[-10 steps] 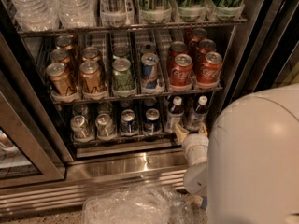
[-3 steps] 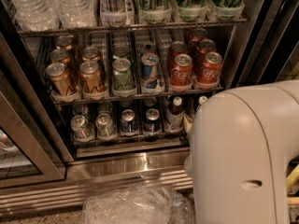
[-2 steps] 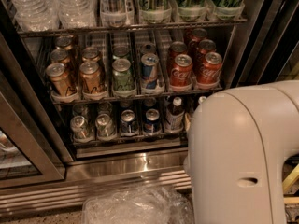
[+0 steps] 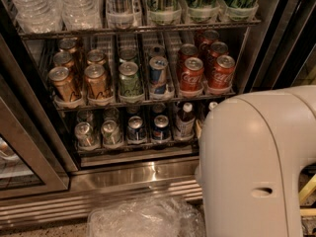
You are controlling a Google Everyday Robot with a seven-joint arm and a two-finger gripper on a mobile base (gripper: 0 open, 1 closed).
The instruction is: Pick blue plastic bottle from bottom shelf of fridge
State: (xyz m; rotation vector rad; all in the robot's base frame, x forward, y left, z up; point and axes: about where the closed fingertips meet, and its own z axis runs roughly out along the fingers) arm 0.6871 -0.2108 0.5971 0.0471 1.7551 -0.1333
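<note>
Stopped at the bottom shelf (image 4: 133,149) of the fridge (image 4: 138,176).
Has swung the white arm housing (image 4: 256,167) across the near right, hiding the gripper at the rack's right end; cannot tell its grip. Beyond, leaves the blue plastic bottle (image 4: 185,121) upright beside the blue cans (image 4: 160,127), not yet lifted.

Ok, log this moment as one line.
phase: grasp | blue plastic bottle: upright on bottom shelf | hand: hidden behind white arm, right of bottle

Cream-white arm casing (image 4: 256,147) — smooth, rounded, one small oval slot (image 4: 261,192) in its side — gripper hidden behind it
</note>
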